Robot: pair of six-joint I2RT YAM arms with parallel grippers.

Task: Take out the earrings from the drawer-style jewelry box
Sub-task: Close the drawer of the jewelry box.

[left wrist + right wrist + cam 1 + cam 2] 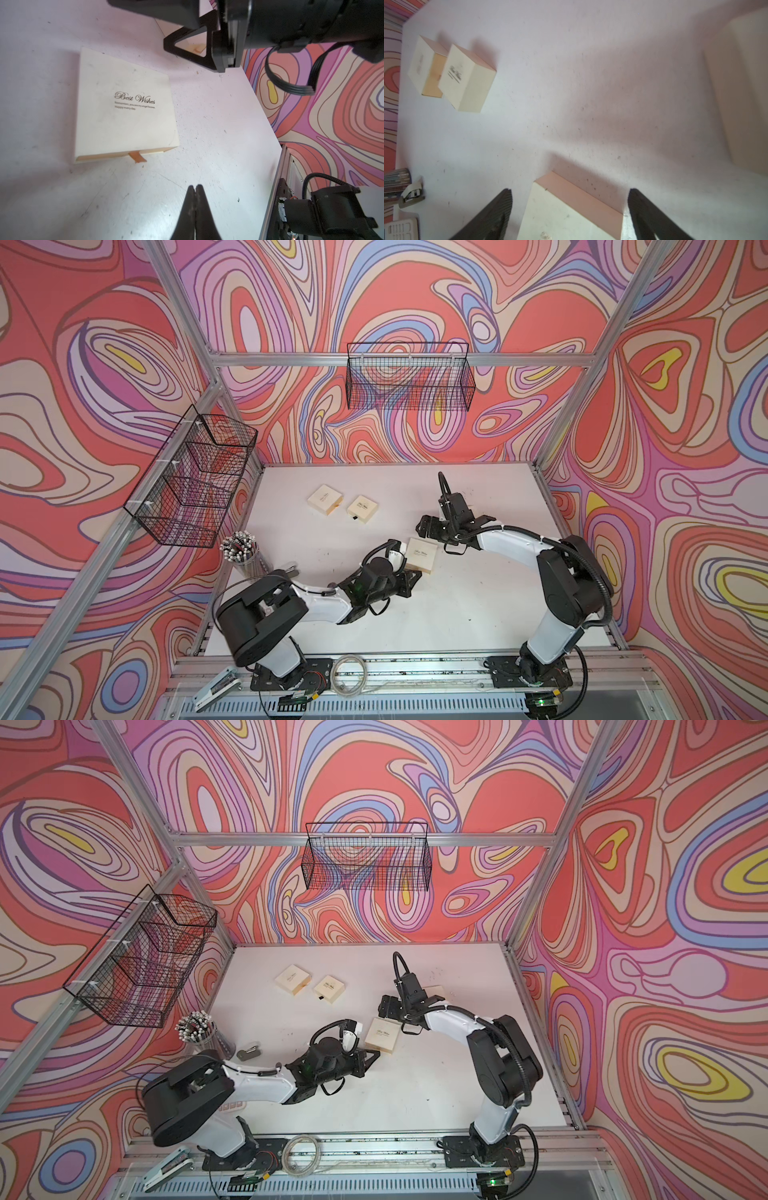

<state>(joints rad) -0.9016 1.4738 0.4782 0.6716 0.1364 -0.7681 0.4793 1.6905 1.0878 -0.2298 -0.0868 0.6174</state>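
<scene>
Swirling red, pink and lilac wallpaper surrounds a scuffed white table [457, 614], seen from above, with two black-and-white robot arms reaching in from the near edge. A cream jewelry box [422, 554] lies flat near the middle of the table, between the two arms. Its lid reads "Best Wishes" in script. Its drawer looks pushed in, and a tan ribbon tab [137, 157] sticks out of the drawer front.

The left gripper [195, 187] points at that front with its fingers pressed together. It holds nothing and sits near the tab, not touching it. The right gripper [570, 190] hangs over the box's far side with its fingers spread wide – one on each side of a box corner in the right wrist view, gripping nothing.

No earrings can be made out in any view, so I cannot tell where they are.

Two more cream boxes [325, 499] [362, 509] sit side by side toward the far left of the table. Another cream box [434, 992] is partly hidden under the right arm. A cup of pens [243, 551] stands at the left edge. Black wire baskets [409, 377] [195, 477] hang on the back and left walls.
</scene>
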